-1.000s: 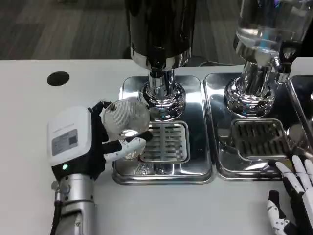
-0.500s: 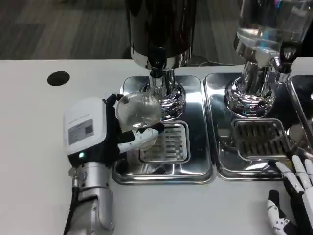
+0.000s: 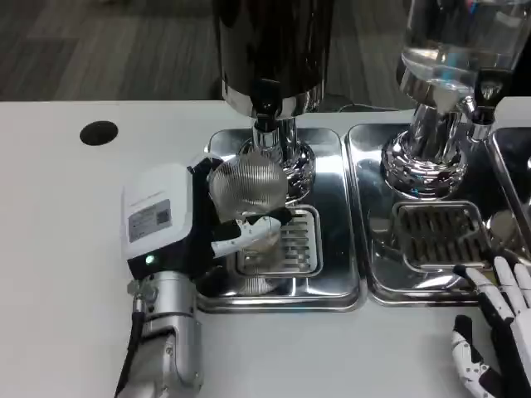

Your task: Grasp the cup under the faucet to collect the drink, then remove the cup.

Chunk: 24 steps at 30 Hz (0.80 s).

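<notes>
A clear ribbed cup [image 3: 247, 184] is gripped by my left hand [image 3: 170, 220], whose white and black fingers [image 3: 249, 229] wrap its near side. The cup hangs over the left edge of the slotted grate [image 3: 286, 242], just below and left of the black faucet [image 3: 265, 104] of the dark dispenser [image 3: 274, 46]. I cannot tell whether any drink is in it. My right hand [image 3: 494, 332] lies at the lower right corner with its fingers apart and nothing in them.
Two steel drip trays [image 3: 336, 178] [image 3: 377, 274] sit side by side. A second dispenser [image 3: 452, 58] with clear liquid stands on the right tray above its own grate [image 3: 438, 235]. A black round hole [image 3: 99, 133] marks the table at far left.
My left hand has carried the cup to the right and a little away from me, closer under the faucet. The right hand has hardly moved.
</notes>
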Each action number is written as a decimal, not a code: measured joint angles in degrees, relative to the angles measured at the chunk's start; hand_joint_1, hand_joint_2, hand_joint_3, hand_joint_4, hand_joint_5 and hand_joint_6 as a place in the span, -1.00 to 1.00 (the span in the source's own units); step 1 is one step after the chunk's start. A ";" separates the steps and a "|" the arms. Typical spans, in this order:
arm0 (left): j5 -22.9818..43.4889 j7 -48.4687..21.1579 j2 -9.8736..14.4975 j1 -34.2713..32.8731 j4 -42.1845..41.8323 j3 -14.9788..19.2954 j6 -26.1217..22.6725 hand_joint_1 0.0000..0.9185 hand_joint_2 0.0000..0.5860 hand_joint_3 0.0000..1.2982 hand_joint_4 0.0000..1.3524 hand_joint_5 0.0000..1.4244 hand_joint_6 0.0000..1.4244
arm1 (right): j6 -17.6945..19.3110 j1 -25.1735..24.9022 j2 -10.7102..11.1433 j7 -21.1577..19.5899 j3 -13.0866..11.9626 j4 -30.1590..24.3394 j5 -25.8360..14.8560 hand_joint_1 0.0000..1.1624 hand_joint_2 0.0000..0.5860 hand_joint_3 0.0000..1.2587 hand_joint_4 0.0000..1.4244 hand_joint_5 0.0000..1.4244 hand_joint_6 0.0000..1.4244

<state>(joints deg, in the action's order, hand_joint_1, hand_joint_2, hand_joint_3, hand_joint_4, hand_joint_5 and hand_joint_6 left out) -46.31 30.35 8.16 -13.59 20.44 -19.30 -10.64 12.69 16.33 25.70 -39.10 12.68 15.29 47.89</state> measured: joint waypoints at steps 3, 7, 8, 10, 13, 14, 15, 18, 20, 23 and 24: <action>0.93 -1.11 0.43 0.00 0.44 -0.29 1.22 -0.71 -0.82 0.32 0.37 0.61 0.98 | 0.00 -0.22 -0.21 0.15 0.16 0.03 0.03 -0.64 0.85 -0.70 -0.97 -0.98 -0.89; 1.40 -1.84 0.67 -0.01 0.89 -0.37 2.11 -0.84 -0.81 0.31 0.33 0.56 0.94 | -0.03 -0.47 -0.36 0.42 0.41 0.12 0.04 -0.63 0.84 -0.70 -0.97 -0.98 -0.89; 1.71 -2.19 0.94 -0.01 0.96 -0.36 2.42 -0.86 -0.81 0.30 0.31 0.55 0.92 | -0.09 -0.63 -0.41 0.53 0.53 0.20 0.04 -0.63 0.83 -0.70 -0.97 -0.98 -0.89; 1.96 -2.31 0.99 -0.01 1.00 -0.37 2.50 -0.89 -0.80 0.27 0.27 0.52 0.90 | -0.11 -0.82 -0.44 0.61 0.64 0.24 0.04 -0.63 0.83 -0.70 -0.97 -0.98 -0.89; 1.99 -2.30 1.19 -0.04 0.99 -0.34 2.61 -0.92 -0.79 0.19 0.19 0.46 0.84 | -0.12 -1.32 -0.49 0.64 0.88 0.44 0.03 -0.62 0.83 -0.70 -0.97 -0.98 -0.89; 1.98 -2.31 1.20 -0.04 0.99 -0.41 2.61 -0.93 -0.79 0.18 0.17 0.45 0.84 | -0.12 -1.44 -0.49 0.65 0.91 0.48 0.02 -0.62 0.83 -0.70 -0.97 -0.98 -0.89; 1.89 -2.30 1.22 -0.04 0.99 -0.41 2.54 -0.93 -0.79 0.17 0.16 0.45 0.84 | -0.12 -1.49 -0.50 0.65 0.93 0.50 0.02 -0.62 0.83 -0.70 -0.97 -0.98 -0.89; 1.21 -2.24 1.35 -0.04 0.99 -0.50 2.43 -0.92 -0.79 0.17 0.16 0.45 0.84 | -0.12 -1.54 -0.52 0.65 0.97 0.85 -0.09 -0.62 0.83 -0.70 -0.97 -0.98 -0.89; 0.88 -2.15 1.40 -0.04 0.99 -0.58 2.34 -0.90 -0.77 0.17 0.15 0.45 0.84 | -0.12 -1.53 -0.53 0.65 0.97 1.05 -0.35 -0.61 0.83 -0.70 -0.97 -0.98 -0.89; 0.62 -1.99 1.43 -0.05 0.99 -0.78 2.08 -0.89 -0.76 0.15 0.13 0.42 0.84 | -0.11 -1.53 -0.53 0.65 0.97 1.24 -0.62 -0.61 0.83 -0.70 -0.97 -0.98 -0.89; 0.55 -1.85 1.43 -0.09 0.99 -0.92 1.91 -0.89 -0.76 0.15 0.13 0.42 0.84 | -0.11 -1.53 -0.53 0.65 0.97 1.33 -0.70 -0.61 0.83 -0.70 -0.97 -0.98 -0.89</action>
<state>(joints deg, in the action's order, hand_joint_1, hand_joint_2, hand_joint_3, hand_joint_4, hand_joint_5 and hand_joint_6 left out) -45.76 28.50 9.59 -13.68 21.43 -20.22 -8.72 12.58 14.80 25.18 -38.45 13.65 16.61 47.19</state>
